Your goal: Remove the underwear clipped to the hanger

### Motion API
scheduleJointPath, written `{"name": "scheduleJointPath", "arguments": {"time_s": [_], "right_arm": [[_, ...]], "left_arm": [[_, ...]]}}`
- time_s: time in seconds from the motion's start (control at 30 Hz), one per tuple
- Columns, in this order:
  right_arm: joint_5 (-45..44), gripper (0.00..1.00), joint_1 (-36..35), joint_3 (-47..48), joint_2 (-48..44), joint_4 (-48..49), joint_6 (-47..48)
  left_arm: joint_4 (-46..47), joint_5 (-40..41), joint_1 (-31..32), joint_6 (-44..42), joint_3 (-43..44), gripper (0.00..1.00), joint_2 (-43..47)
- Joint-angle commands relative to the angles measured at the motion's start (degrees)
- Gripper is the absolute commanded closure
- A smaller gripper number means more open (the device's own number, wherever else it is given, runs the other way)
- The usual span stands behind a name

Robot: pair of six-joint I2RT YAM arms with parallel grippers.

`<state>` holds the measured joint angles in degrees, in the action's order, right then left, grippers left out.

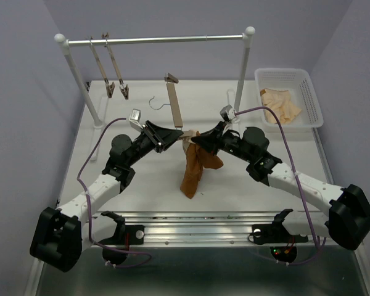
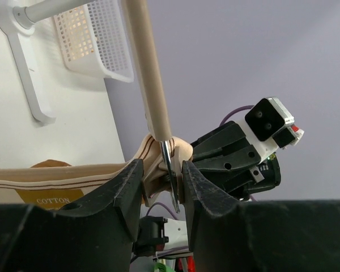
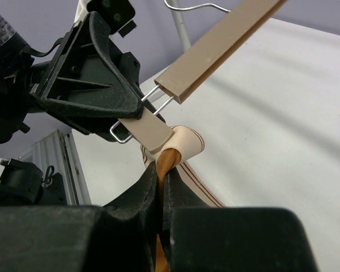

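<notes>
Orange underwear (image 1: pixel 194 171) over table (image 1: pixel 149 198) centre; left fingers (image 2: pixel 127 187) clamp hanger (image 1: pixel 174 102) clip (image 2: pixel 169 163), right fingers (image 3: pixel 139 195) pinch underwear edge.

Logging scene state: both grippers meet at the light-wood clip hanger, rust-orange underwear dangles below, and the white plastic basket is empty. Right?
Not empty: the top external view shows the white plastic basket holding a pale peach-beige cloth. The rest holds: left gripper and right gripper meet at the light-wood clip hanger, rust-orange underwear dangling below.
</notes>
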<state>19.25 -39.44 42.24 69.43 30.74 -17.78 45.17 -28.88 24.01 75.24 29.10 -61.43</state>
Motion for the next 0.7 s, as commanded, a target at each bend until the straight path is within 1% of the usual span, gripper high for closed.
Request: {"name": "scheduleJointPath", "arguments": {"time_s": [0.0, 0.03, 0.13, 0.2, 0.27, 0.33, 0.5, 0.57, 0.63, 0.67], "right_arm": [[-8.8, 0.99, -0.2, -1.3, -1.0, -2.5, 0.5], [-9.5, 0.99, -0.2, -1.3, -1.4, -2.7, 0.2], [-15.4, 0.99, -0.2, -0.5, -2.1, -5.1, -1.2], [-21.2, 0.99, -0.2, 0.0, -2.5, -7.8, -2.5], [-25.6, 0.99, -0.2, 0.8, -2.6, -9.9, -4.0], [-26.6, 0.99, -0.2, 1.0, -2.8, -10.6, -4.5], [-24.5, 0.99, -0.2, 1.5, -2.8, -10.8, -5.7], [-26.4, 0.99, -0.2, 2.2, -3.1, -12.4, -5.2], [-30.8, 0.99, -0.2, 4.7, -3.8, -14.5, -3.7], [-34.5, 0.99, -0.2, 5.8, -4.0, -15.3, -2.5]], "left_arm": [[7.1, -1.2, 0.7, -1.4, 1.2, 1.0, 6.0], [6.0, -0.8, 0.7, -2.1, 1.4, 1.0, 6.5], [2.7, -0.7, 0.4, -4.2, 2.2, 1.0, 8.1], [-0.1, -0.1, 0.3, -6.5, 3.0, 1.0, 9.7], [-5.0, 0.8, -0.1, -8.2, 3.8, 1.0, 11.0], [-8.2, 1.0, -0.6, -10.3, 3.9, 1.0, 11.8], [-14.9, 1.5, -1.1, -13.7, 4.3, 1.0, 13.4], [-18.4, 2.2, -1.1, -16.6, 5.4, 1.0, 13.4], [-22.7, 3.6, -1.1, -19.8, 6.9, 1.0, 13.4], [-25.3, 4.6, -1.1, -21.3, 8.7, 1.0, 13.2]]}}
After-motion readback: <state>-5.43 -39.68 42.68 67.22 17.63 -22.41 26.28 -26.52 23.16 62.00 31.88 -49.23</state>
